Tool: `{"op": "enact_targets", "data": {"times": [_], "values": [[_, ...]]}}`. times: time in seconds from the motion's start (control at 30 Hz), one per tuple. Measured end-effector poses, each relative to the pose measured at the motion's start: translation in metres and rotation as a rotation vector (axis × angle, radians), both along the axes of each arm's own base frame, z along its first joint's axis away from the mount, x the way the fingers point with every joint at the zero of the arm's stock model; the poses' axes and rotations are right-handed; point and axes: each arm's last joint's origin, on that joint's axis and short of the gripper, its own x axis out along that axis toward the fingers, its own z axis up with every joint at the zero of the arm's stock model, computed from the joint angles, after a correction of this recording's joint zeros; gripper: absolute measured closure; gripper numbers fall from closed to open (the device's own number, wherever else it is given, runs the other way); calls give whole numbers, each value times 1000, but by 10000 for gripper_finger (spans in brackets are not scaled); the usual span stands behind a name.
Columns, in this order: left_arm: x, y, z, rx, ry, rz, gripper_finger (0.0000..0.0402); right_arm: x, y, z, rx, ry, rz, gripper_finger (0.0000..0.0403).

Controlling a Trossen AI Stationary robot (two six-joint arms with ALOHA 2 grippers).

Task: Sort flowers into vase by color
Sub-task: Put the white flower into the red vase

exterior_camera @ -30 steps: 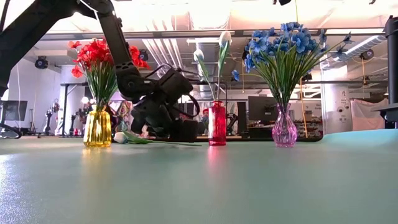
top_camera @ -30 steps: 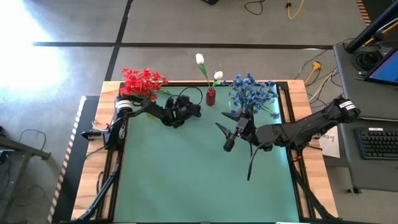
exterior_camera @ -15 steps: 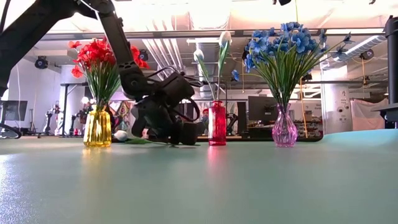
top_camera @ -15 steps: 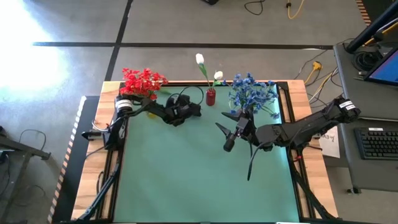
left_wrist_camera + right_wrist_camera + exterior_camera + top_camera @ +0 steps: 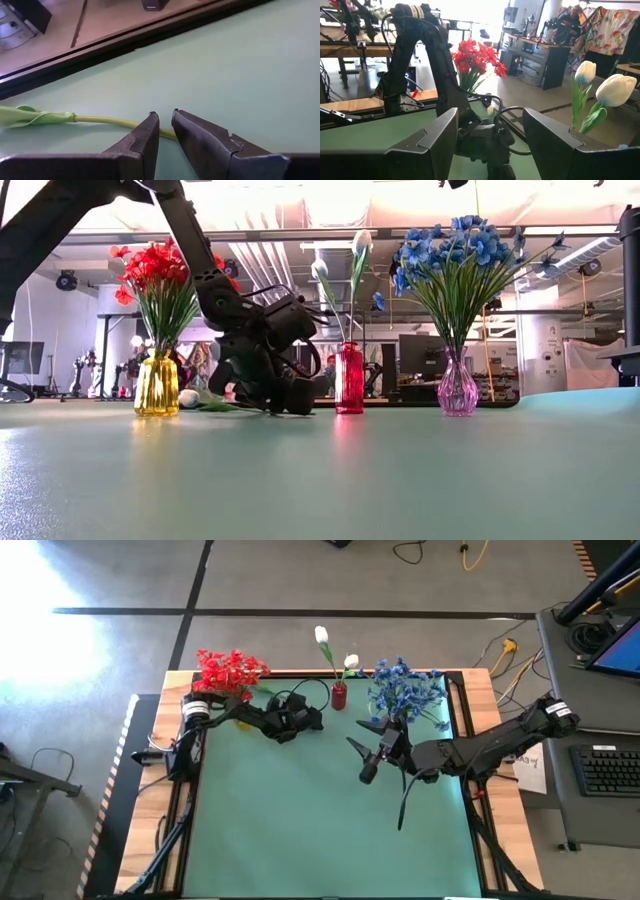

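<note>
Left hand [image 5: 165,122] straddles 1 thin green flower stem [image 5: 107,120] lying on green tabletop [image 5: 300,810], 11 o'clock; right hand [image 5: 366,747] apart, idle.

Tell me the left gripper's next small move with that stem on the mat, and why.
Probably close on the stem. The left gripper sits low on the green mat, its fingers nearly together around the stem of a white flower lying flat between the yellow vase and the red vase. The red vase already holds white buds, so gripping the stem comes first.
</note>
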Motion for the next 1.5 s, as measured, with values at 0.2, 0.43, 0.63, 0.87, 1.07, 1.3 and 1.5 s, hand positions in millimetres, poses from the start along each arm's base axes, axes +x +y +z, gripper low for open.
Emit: {"op": "enact_targets", "data": {"times": [0.2,0.43,0.63,0.87,1.07,1.3,1.5], "values": [[2,-10,6,-23,19,-56,301,0,0,0,-1,1,0,188],[4,-28,10,-60,23,-97,301,0,0,0,-2,2,1,188],[10,-50,11,-89,6,-167,301,0,0,0,-8,5,1,188],[10,-75,18,-145,8,-235,301,0,0,0,-8,5,2,188],[10,-100,31,-171,5,-309,301,0,0,0,-1,2,2,188],[4,-115,56,-154,5,-348,301,0,2,5,40,0,8,188],[-2,-138,78,-106,60,-471,301,-4,14,20,91,58,45,188]]}}
